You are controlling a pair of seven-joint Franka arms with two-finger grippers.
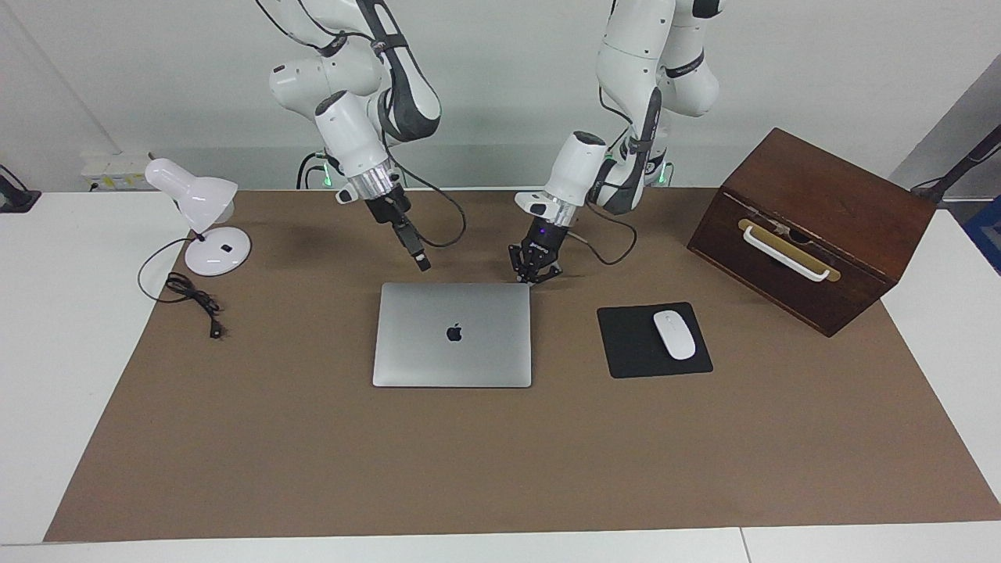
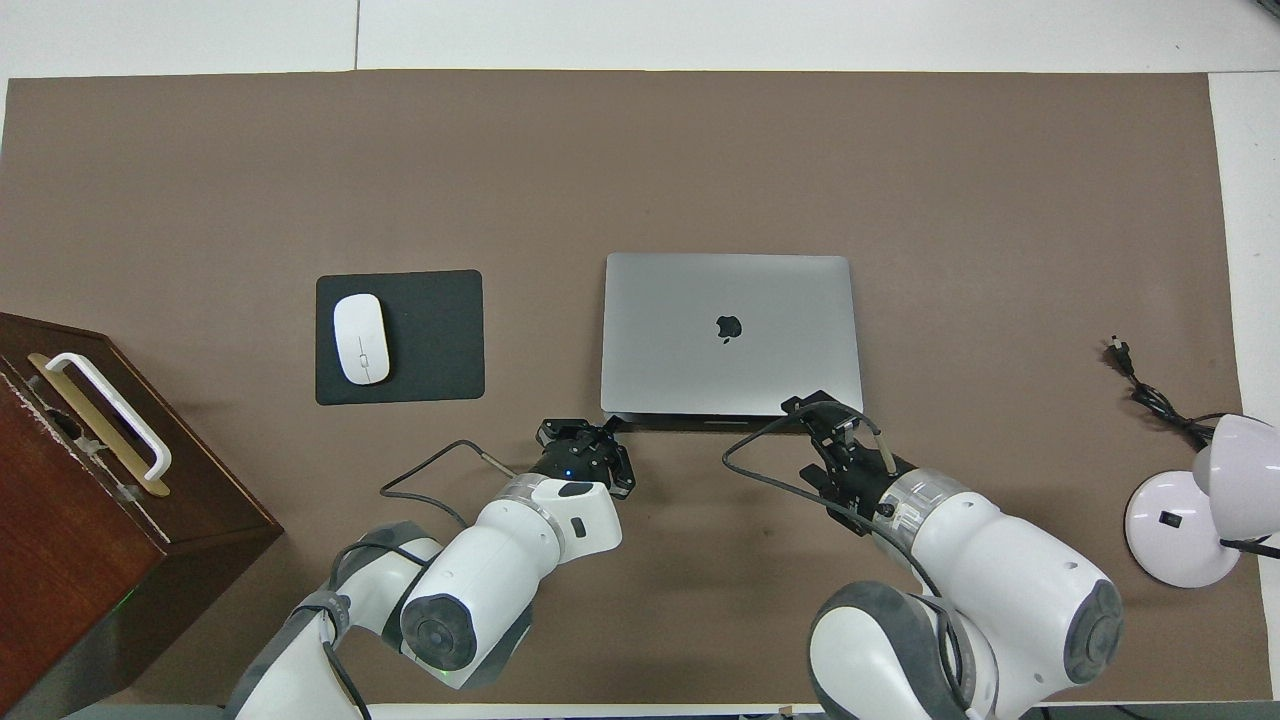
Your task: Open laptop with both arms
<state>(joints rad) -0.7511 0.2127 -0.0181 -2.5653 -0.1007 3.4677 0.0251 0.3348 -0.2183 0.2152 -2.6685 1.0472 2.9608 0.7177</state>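
Nearest the robots, the left pincer [image 1: 535,275] sits low at the laptop's [image 1: 453,335] near corner toward the mouse pad [image 1: 653,340], its fingers spread apart and seemingly just touching the edge. The right pincer [image 1: 421,262] hangs over the brown surface [image 1: 313,438] just short of the same near edge, toward the lamp [image 1: 205,223]; whether its fingers are apart or together I cannot tell. The laptop lies shut and flat mid-surface, logo up. I'd judge it stiff, smooth metal, fairly weighty and slippery, with a thin lid that scratches easily. One pincer should pin the base while the other lifts the lid at its edge. Farther along, the mouse [image 1: 673,335] rests on its pad, the wooden box [image 1: 813,227] beside it.
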